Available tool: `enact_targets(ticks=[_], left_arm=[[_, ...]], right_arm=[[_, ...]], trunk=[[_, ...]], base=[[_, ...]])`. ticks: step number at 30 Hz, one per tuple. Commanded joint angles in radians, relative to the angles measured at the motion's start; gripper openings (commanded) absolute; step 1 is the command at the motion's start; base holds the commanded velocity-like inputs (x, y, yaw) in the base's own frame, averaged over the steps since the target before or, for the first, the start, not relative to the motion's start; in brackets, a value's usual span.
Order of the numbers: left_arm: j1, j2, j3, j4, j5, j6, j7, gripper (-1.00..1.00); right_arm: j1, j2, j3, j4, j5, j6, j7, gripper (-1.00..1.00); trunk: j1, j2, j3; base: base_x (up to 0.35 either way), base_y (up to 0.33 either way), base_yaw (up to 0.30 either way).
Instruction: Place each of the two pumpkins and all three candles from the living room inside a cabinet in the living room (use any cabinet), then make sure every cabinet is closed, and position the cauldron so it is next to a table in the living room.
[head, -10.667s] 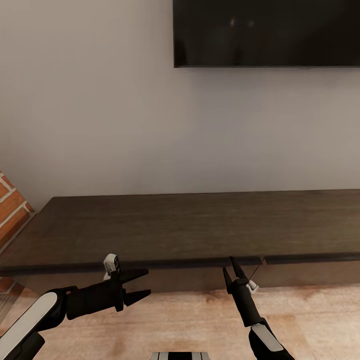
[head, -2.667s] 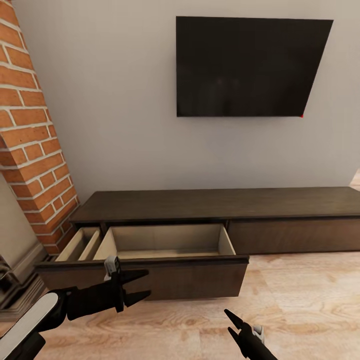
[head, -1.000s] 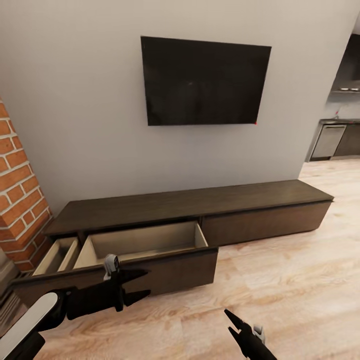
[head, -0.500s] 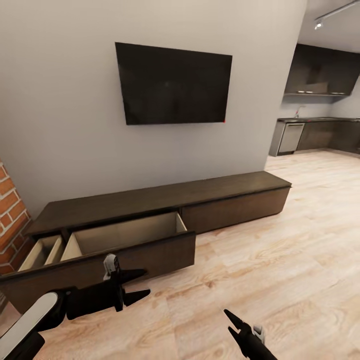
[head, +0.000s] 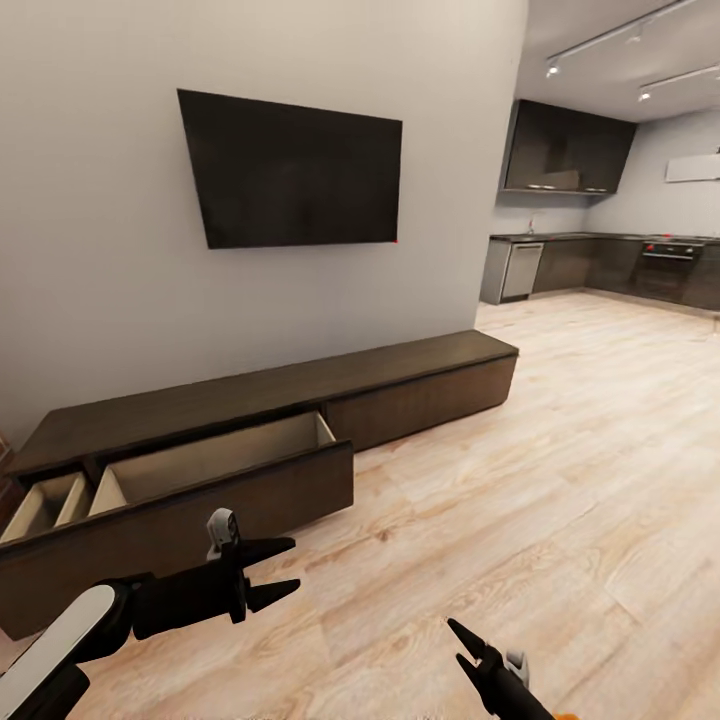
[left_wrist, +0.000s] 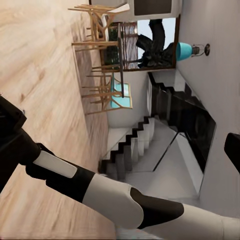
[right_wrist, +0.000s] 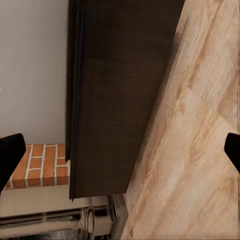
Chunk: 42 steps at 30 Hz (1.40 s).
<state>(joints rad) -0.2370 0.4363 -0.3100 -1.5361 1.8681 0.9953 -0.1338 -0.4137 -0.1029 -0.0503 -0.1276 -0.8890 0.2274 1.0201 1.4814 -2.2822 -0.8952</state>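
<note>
1. Right now the long, low dark-brown wood cabinet runs along the grey wall under a black wall-mounted television; its wide left drawer stands pulled out, pale beige inside bare, and a second beige compartment shows at the far left.
2. Left gripper hangs over the light wood plank floor in front of that drawer, black fingers spread apart, nothing between them.
3. Right gripper sits low near the bottom edge, tips parted, empty; its wrist view looks at the cabinet's dark front and a patch of red brick.
4. Off to the right, dark grey kitchen cabinets; the left wrist view catches wooden chairs and a staircase.
</note>
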Motion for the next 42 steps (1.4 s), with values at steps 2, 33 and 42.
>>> enact_targets(ticks=[2, 33, 42], left_arm=[[-0.001, 0.001, -0.001, 0.000, -0.010, 0.000, -0.010, 1.00], [-0.001, 0.001, 0.015, 0.002, -0.020, -0.003, -0.001, 1.00], [-0.001, 0.002, 0.015, 0.002, -0.020, -0.003, -0.003, 1.00]], right_arm=[[-0.001, 0.000, -0.005, 0.000, -0.001, 0.010, 0.002, 1.00], [-0.001, -0.003, -0.006, 0.009, -0.001, -0.020, 0.005, 1.00], [-0.001, -0.003, -0.005, 0.011, -0.001, -0.037, 0.005, 1.00]], trunk=[[0.000, 0.000, -0.001], [-0.073, 0.133, 0.059], [-0.073, 0.133, 0.059]], base=[[-0.080, 0.000, -0.257], [-0.004, 0.000, -0.193], [0.000, 0.000, -0.263]])
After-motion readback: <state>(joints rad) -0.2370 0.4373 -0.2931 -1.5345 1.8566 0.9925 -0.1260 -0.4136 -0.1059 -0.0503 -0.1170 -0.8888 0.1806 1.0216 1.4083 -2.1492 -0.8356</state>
